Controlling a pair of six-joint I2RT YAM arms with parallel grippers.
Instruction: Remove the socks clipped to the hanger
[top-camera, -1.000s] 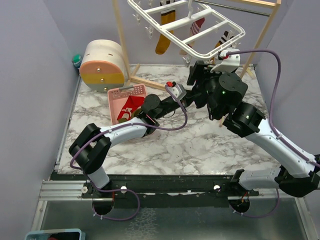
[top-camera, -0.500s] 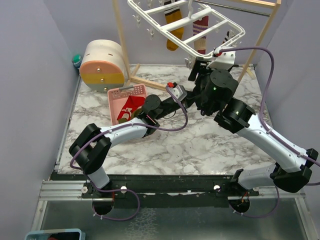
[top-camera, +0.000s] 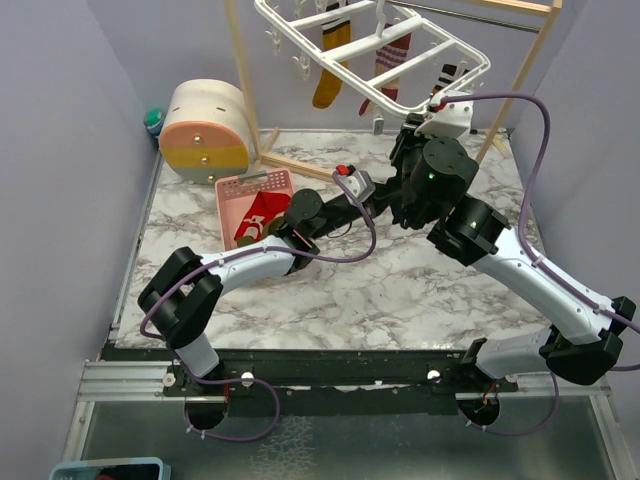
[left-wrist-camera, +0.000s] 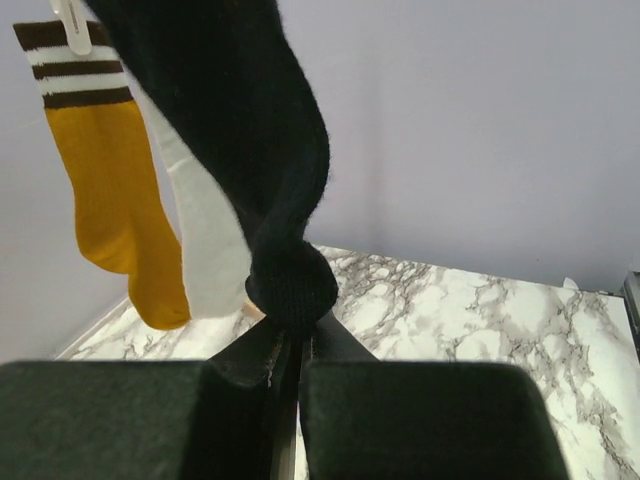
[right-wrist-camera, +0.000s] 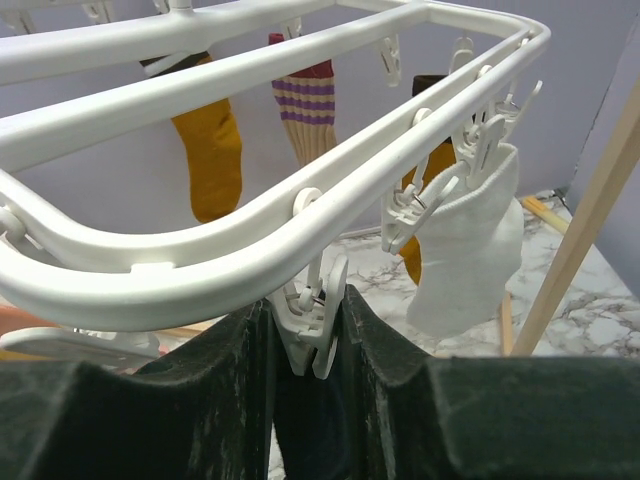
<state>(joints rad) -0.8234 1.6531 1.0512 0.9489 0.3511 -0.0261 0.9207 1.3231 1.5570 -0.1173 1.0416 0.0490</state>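
Purple walls, marble bench (top-camera: 350, 290). The white hanger (top-camera: 420, 45) hangs tilted at the back, next to a wooden rack (top-camera: 240, 90). The socks are on the hanger.

A yellow sock (top-camera: 328, 75) with a brown-and-white striped cuff hangs under the hanger's middle. A red striped sock (top-camera: 388, 62) hangs just right of it, also under the hanger. In the right wrist view a white sock (right-wrist-camera: 470, 250) is clipped at the hanger's far rounded corner.

The left arm (top-camera: 250, 262) reaches up below the hanger's near right side. Its jaws are clenched on the bunched toe of a black sock (left-wrist-camera: 230, 120), which hangs down from above. The sock's top end is out of the wrist view.

The right arm (top-camera: 520, 265) comes up to the same side of the hanger. Its jaws are closed against both sides of a white clip (right-wrist-camera: 315, 325) dangling under the hanger's near rail. I cannot tell what that clip holds.

Down on the bench, left of the hanger, sit a pink basket (top-camera: 262, 185) with red cloth (top-camera: 258, 215) in it and a round wooden drawer box (top-camera: 205, 125).
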